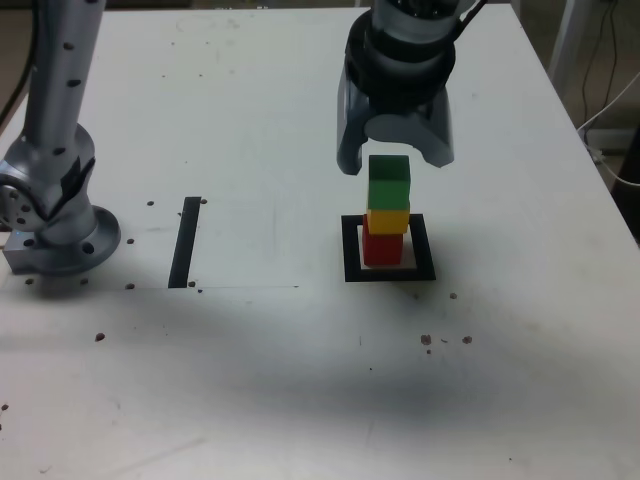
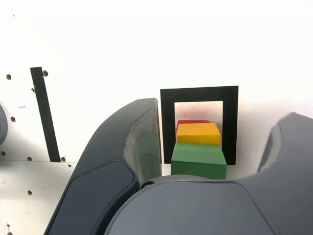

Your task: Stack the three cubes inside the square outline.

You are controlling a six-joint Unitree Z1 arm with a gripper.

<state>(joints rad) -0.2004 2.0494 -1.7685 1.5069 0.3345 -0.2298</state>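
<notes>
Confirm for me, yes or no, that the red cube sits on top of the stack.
No, the red cube is at the bottom, with the green one on top.

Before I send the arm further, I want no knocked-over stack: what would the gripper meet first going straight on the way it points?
Probably the green cube, atop the stack between the open fingers; depth is unclear, so the fingers might pass either side of it.
</notes>
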